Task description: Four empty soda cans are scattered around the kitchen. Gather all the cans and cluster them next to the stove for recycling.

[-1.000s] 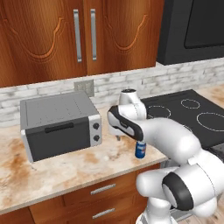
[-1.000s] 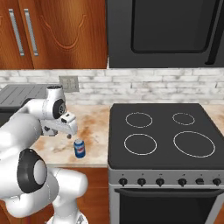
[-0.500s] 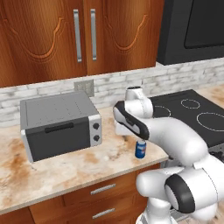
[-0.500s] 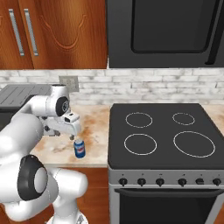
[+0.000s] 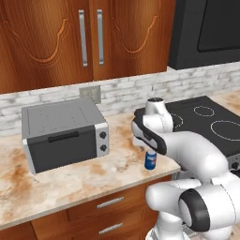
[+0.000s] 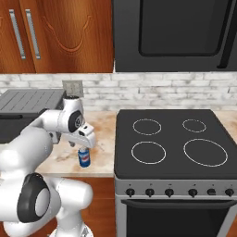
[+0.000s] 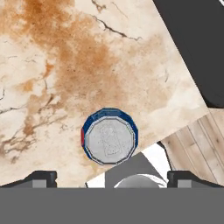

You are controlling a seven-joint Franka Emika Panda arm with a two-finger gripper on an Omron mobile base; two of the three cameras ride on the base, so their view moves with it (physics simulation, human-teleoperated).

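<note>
No readable text anywhere. Blue soda can (image 6: 84, 158), lower left of right base view, bore white-and-red mark, too small to read. Faint embossing on its silvery top in hand view stayed illegible. Stove (image 6: 173, 143) knobs unlabelled.

Rendered pictures are evenly and brightly lit, without glare. Only faint, soft shadows are cast on the counter (image 5: 93, 178). Edges are slightly soft; no distortion is seen.
</note>
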